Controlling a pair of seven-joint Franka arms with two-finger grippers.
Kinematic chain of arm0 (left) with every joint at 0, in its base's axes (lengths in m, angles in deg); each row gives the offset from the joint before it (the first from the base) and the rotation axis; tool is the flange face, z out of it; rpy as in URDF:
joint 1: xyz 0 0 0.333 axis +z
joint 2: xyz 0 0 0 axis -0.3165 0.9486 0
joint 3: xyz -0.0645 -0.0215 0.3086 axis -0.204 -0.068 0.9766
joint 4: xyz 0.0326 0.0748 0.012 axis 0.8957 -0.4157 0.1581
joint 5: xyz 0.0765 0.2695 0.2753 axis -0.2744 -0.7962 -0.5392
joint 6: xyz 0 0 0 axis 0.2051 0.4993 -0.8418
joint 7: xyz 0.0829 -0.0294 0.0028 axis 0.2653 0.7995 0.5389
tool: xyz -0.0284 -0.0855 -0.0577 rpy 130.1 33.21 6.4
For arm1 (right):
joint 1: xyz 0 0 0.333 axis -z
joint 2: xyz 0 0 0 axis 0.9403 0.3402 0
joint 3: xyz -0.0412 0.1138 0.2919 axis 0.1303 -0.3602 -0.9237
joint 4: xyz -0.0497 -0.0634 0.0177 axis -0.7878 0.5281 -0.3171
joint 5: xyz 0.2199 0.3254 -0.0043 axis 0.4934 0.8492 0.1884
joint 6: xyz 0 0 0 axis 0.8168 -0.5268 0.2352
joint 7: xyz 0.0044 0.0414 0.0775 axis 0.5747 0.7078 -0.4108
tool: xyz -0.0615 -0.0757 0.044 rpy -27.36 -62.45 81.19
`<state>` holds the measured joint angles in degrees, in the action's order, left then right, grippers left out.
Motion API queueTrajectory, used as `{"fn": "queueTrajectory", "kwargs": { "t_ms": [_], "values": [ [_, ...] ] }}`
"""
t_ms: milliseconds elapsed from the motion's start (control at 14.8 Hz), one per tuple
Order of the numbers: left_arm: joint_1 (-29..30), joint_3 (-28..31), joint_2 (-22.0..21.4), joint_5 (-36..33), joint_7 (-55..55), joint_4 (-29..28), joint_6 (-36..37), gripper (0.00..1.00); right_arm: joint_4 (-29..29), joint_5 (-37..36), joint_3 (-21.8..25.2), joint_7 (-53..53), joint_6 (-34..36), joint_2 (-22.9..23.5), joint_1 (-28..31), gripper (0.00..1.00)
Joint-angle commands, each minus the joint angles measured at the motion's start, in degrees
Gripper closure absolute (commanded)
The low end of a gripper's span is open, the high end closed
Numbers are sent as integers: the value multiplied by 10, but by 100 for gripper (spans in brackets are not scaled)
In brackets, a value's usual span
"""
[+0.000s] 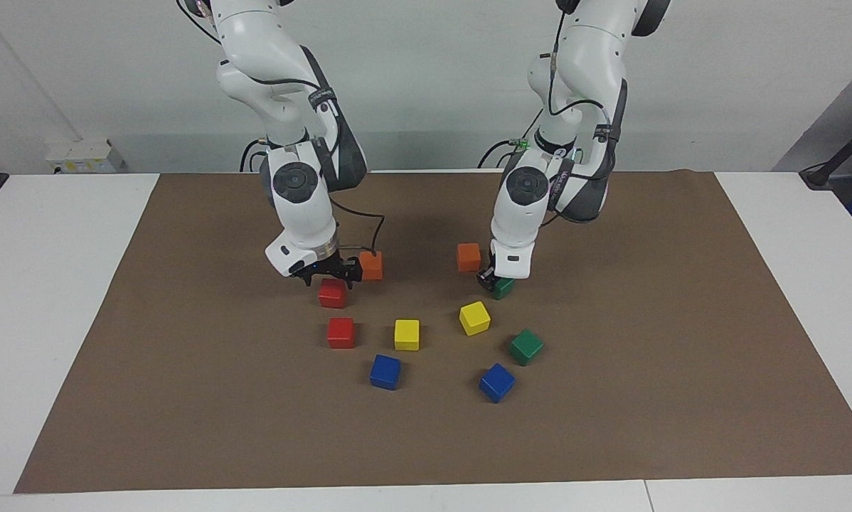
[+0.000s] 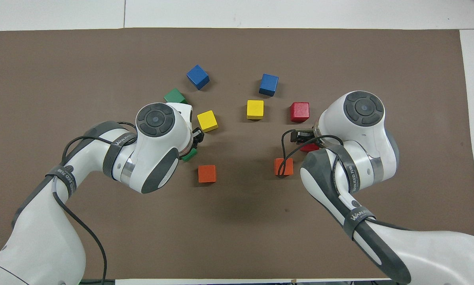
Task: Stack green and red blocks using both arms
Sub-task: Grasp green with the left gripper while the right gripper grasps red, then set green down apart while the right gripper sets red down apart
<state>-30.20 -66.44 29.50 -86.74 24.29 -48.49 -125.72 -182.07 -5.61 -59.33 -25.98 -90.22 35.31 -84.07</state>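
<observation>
My left end effector point(image 1: 492, 282) is clamped on a green block point(image 1: 502, 287) resting on the brown mat point(image 1: 646, 341), at four o'clock from an orange cube point(image 1: 469, 257). My right end effector point(image 1: 328, 274) hangs with fingers spread just above a red block point(image 1: 332, 294), beside another orange cube point(image 1: 371, 265). The second red block point(image 1: 341, 333) lies at six o'clock from the first; the second green block point(image 1: 525, 346) lies at five o'clock from the gripped one. Yellow and blue cubes sit between.

Left gripper point(image 1: 492, 280) is clamped low at the mat; right gripper point(image 1: 328, 274) hangs spread, both arms bent downward
</observation>
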Motion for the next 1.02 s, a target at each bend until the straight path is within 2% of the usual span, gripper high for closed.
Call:
{"fn": "queueTrajectory", "kwargs": {
  "t_ms": [0,271,541,744,947],
  "values": [
    [6,10,-20,-13,-31,-5,-1,100,-25,4,-5,11,-20,-15,10,2],
    [54,8,-58,-13,-162,-1,55,100,-31,4,-5,14,-33,-14,10,2],
    [116,8,-70,-12,-348,14,94,100,-34,4,-5,15,-38,-12,10,2],
    [191,8,-70,-7,-496,15,89,100,-36,4,-5,15,-39,-10,10,2],
    [251,9,-70,-7,-593,15,71,100,-36,4,-5,16,-40,-8,10,2]
  ]
}}
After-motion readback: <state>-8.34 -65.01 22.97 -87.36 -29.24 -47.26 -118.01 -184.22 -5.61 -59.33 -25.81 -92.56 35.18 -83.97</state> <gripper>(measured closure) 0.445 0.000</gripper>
